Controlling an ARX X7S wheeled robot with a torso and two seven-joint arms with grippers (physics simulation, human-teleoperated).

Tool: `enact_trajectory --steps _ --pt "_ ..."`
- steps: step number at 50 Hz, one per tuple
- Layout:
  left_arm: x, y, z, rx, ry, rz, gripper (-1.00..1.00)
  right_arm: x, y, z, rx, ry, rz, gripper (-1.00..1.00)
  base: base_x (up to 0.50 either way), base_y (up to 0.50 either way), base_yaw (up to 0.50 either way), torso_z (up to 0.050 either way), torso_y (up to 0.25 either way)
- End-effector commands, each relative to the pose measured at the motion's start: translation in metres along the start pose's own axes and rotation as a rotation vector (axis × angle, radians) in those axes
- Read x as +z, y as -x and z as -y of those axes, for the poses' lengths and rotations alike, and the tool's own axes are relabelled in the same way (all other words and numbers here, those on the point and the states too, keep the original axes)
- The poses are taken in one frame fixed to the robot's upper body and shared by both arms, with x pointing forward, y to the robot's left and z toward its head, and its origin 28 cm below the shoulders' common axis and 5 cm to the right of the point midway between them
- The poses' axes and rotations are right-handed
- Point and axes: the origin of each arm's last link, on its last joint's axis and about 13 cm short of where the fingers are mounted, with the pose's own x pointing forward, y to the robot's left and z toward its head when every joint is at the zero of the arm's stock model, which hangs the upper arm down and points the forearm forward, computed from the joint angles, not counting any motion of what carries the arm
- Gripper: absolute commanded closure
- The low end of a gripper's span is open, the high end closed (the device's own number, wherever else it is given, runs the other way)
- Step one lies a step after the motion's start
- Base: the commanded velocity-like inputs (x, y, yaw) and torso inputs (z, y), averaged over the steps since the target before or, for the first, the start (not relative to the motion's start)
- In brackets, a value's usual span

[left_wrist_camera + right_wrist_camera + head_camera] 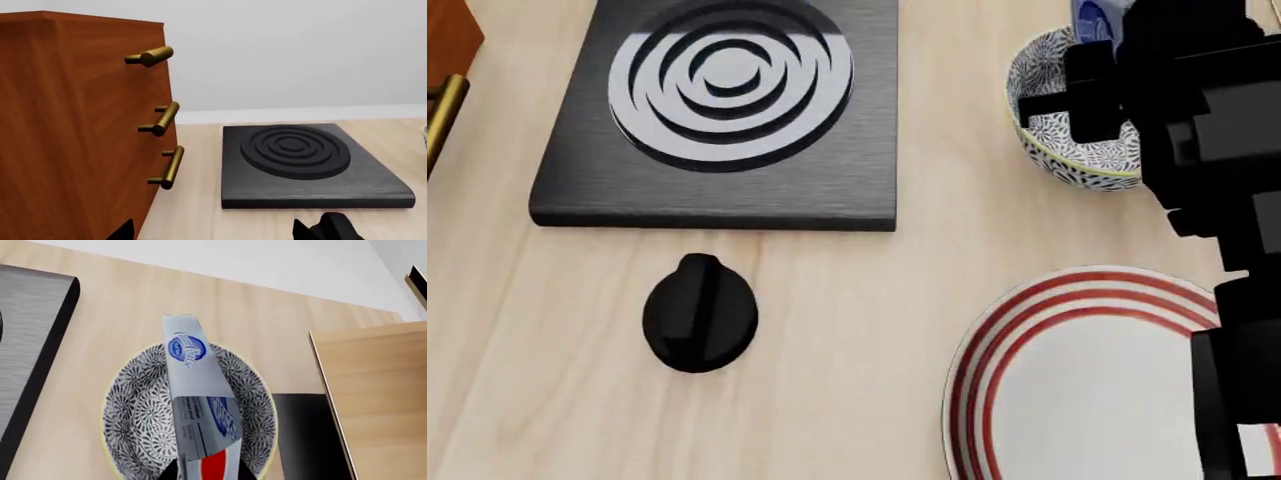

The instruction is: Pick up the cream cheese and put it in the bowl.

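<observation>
between our right gripper (pixel 207 471) jaws, closed on its red-banded end, the cream cheese (pixel 197 390) runs lengthwise away from them, directly above the bowl (pixel 140 410). left gripper (pixel 220 235): we see only finger tips, set apart and empty.

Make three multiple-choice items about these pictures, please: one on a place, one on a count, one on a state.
1. Where is the cream cheese?
A. on the plate
B. over the bowl, in the right gripper
C. on the stove plate

2. How many brass handles show on the cabinet in the left wrist view?
A. one
B. three
C. five

3. How is the plate?
A. bare
B. stacked with boxes
C. upside down

Answers: 1 B, the right wrist view shows the box held above the patterned bowl. 2 B, three handles stand along the cabinet front. 3 A, in the head view nothing lies on the part that shows.
</observation>
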Motion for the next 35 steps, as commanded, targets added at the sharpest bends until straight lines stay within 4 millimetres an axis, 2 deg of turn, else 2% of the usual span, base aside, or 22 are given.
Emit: enact_trajectory --steps 1,35 --pt "-0.0043 -0.0025 0.0009 0.0 -0.006 -0.016 -1.0 -0.0013 -0.0007 -0.0008 0.005 0.022 -0.054 1.0 0.0 0.0 0.0 0.0 0.01" --pt "-0.0025 -0.0031 0.0004 0.002 -0.01 -0.012 -1.0 -0.0044 0.0007 -0.0015 -0.012 0.07 -0.127 1.0 0.0 0.0 0.0 0.0 0.0"
